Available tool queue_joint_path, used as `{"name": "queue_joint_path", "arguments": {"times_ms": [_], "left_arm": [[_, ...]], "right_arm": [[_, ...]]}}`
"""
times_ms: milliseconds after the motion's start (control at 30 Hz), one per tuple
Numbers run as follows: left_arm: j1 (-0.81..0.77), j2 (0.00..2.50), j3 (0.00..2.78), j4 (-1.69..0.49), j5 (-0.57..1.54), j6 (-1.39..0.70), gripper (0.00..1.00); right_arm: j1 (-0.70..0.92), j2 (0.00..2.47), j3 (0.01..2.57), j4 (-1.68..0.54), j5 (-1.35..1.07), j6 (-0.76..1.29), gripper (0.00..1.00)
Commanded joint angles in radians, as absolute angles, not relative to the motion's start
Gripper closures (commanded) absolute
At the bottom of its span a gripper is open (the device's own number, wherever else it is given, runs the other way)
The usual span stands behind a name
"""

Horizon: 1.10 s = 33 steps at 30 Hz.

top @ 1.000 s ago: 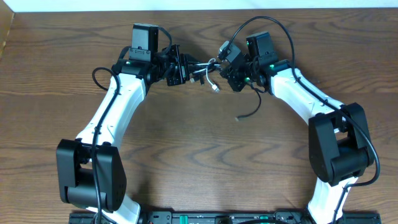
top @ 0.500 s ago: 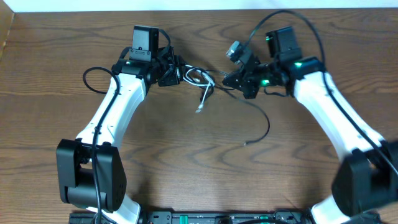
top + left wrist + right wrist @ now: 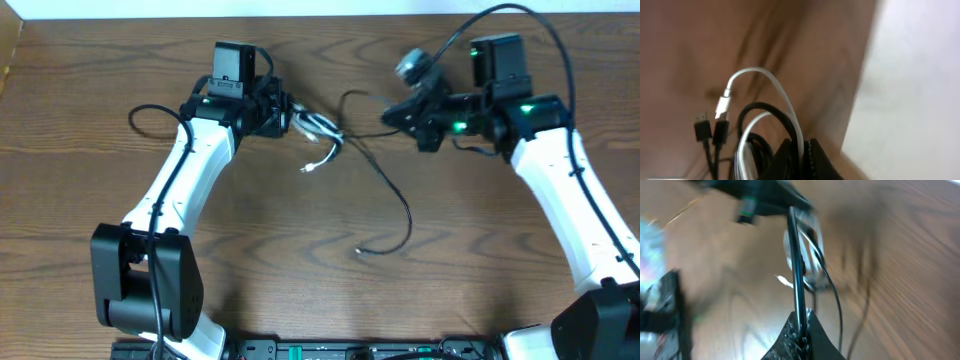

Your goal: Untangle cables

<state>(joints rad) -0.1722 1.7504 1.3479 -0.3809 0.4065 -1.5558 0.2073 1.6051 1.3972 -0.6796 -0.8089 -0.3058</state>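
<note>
The left gripper (image 3: 799,152) is pinched shut on the white cable (image 3: 771,77), whose loops bunch just off its fingertips. The right gripper (image 3: 801,330) is clamped on the black cable (image 3: 796,265). This runs straight out towards that bunch, then curls away across the table (image 3: 80,80), its free end well apart from both grippers.

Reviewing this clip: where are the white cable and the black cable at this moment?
white cable (image 3: 757,70), left wrist view, top of its raised loop.
black cable (image 3: 796,265), right wrist view, middle of its taut straight stretch.
</note>
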Motion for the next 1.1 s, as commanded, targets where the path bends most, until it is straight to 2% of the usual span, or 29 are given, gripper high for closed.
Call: {"name": "queue_joint_path", "arguments": {"times_ms": [0, 133, 267, 300, 533, 633, 867, 967, 1067], "left_arm": [[-0.169, 1.724, 1.378, -0.253, 0.53, -1.09, 0.93], [-0.169, 1.724, 1.378, -0.099, 0.699, -0.904, 0.92], [-0.169, 1.724, 1.378, 0.079, 0.89, -0.767, 0.93], [-0.169, 1.724, 1.378, 0.16, 0.994, -0.704, 0.93], [-0.142, 1.724, 1.378, 0.25, 1.302, -0.574, 0.92], [-0.128, 1.724, 1.378, 0.25, 1.364, -0.544, 0.93], [-0.109, 1.724, 1.378, 0.25, 1.38, -0.526, 0.92], [-0.108, 1.724, 1.378, 0.25, 1.38, -0.526, 0.93], [-0.108, 1.724, 1.378, 0.249, 1.38, -0.527, 0.93]], "right_arm": [[0.139, 1.588, 1.402, -0.678, -0.616, -0.083, 0.99], [0.099, 1.59, 1.402, -0.692, -0.45, 0.034, 0.99], [0.093, 1.596, 1.402, -0.697, -0.362, 0.061, 0.99], [0.093, 1.606, 1.402, -0.696, -0.322, 0.094, 0.99], [0.093, 1.691, 1.402, -0.701, -0.29, 0.17, 0.99], [0.093, 1.731, 1.402, -0.717, -0.315, 0.184, 0.98], [0.093, 1.777, 1.402, -0.81, -0.35, 0.145, 0.7], [0.093, 1.777, 1.402, -0.846, -0.371, 0.058, 0.57], [0.093, 1.777, 1.402, -0.869, -0.505, -0.105, 0.44]]}}
